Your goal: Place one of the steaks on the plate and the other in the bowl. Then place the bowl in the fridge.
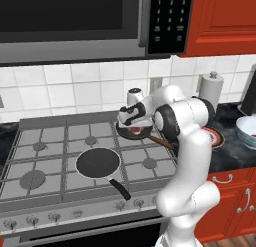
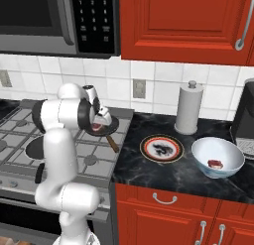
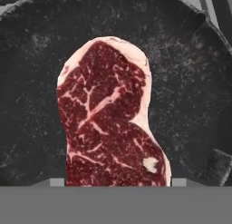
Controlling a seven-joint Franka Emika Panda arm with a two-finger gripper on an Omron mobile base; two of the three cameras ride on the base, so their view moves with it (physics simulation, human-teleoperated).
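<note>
One steak (image 3: 108,128), dark red with pale marbling, lies in the black pan (image 2: 113,125) on the stove's back right burner. My gripper (image 3: 118,182) is down in that pan, and its jaws press the steak's two sides. From the base cameras the gripper (image 1: 134,126) (image 2: 99,122) hangs low over the pan (image 1: 122,129), with a bit of red steak (image 1: 136,133) under it. The other steak (image 2: 215,163) lies in the pale bowl (image 2: 218,150) (image 1: 247,131) on the dark counter. The red-rimmed plate (image 2: 161,139) (image 1: 217,138) stands left of the bowl. The fridge is out of view.
A second black pan (image 1: 98,162) sits on the front burner, handle pointing to the stove's front edge. A paper towel roll (image 2: 189,110) stands behind the plate. A microwave (image 1: 75,21) and red cabinets (image 2: 183,23) hang overhead. A dark appliance (image 2: 246,122) stands at the counter's far right.
</note>
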